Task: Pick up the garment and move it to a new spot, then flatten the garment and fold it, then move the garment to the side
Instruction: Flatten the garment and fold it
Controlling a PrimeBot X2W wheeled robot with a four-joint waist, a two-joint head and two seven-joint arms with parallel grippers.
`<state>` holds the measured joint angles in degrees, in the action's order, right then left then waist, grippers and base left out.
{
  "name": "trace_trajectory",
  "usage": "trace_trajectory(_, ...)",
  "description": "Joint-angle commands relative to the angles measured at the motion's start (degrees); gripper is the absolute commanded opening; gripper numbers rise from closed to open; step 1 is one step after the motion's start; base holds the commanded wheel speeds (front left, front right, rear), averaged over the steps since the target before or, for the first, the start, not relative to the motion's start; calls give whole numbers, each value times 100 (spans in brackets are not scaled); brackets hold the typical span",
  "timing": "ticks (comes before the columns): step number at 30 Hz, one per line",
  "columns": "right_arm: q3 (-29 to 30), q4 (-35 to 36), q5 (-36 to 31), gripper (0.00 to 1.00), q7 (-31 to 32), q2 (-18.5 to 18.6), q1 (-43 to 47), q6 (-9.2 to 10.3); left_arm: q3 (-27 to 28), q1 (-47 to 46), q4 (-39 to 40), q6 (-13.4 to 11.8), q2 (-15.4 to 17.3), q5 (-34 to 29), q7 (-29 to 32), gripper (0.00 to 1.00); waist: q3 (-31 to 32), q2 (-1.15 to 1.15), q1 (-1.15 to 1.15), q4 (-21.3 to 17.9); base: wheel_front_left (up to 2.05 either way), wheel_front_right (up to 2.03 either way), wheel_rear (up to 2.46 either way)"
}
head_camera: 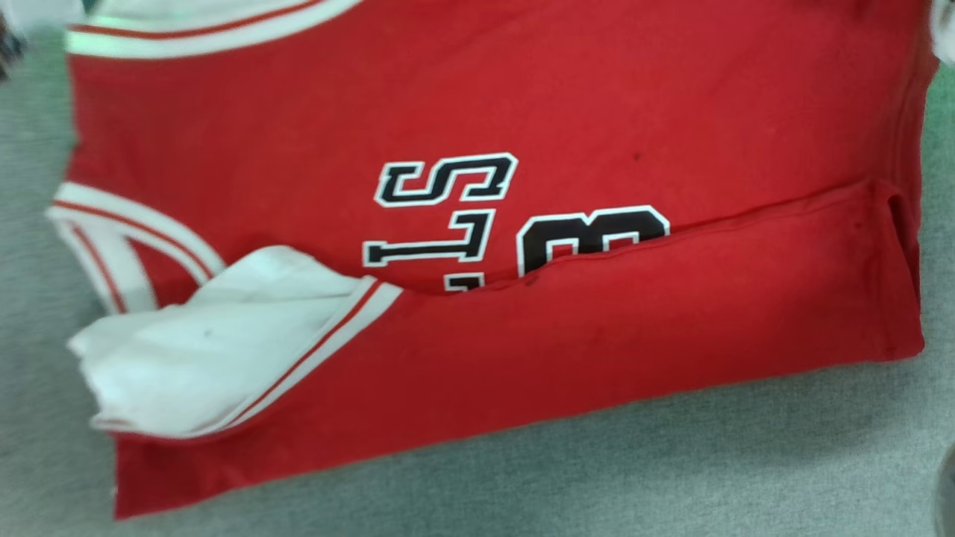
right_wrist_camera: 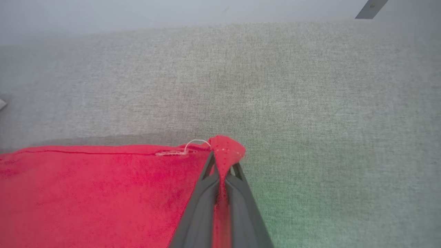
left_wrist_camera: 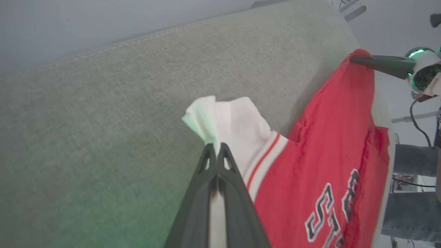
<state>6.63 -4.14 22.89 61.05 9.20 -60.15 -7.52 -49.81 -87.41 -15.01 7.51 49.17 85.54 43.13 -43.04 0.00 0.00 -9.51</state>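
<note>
Garment [head_camera: 567,97] lies on the grey fabric surface [head_camera: 671,477], its near edge folded over and its lettering facing up. The left gripper [left_wrist_camera: 216,147] has its jaws closed on the white sleeve [left_wrist_camera: 237,117]. The right gripper [right_wrist_camera: 223,163] has its jaws pinched tight on a red hem corner [right_wrist_camera: 228,150].

Left gripper [left_wrist_camera: 216,148] pinched tight on the jersey's [left_wrist_camera: 310,172] white sleeve [left_wrist_camera: 237,120], over a grey fabric surface [left_wrist_camera: 120,103]. Red body with black-and-white lettering [left_wrist_camera: 322,217] trails right. Right gripper [left_wrist_camera: 355,59] pinches its red corner there.
</note>
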Motion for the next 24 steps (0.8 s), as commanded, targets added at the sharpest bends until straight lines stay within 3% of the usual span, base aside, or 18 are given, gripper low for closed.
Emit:
trace_trajectory(1,27,123,66,0,26,130,201,6,24,222,214,-6,129,68,-120,0,337,0,0,276,0,0,0)
trace_trajectory(8,160,1122,632,0,412,558,1342,5,233,1401,1816,-6,787,577,-1016,0,870,0,0,638,0,0,0)
trace_trajectory(13,417,1946,927,0,858,816,2312,5,292,2476,2857,-6,1279,504,-1955,0,1104,0,0,864,0,0,0)
trace_trajectory(24,1226,3065,1333,0,924,674,3965,5,-1,4490,3979,-6,2089,182,-4021,0,1202,0,0,1091,0,0,0)
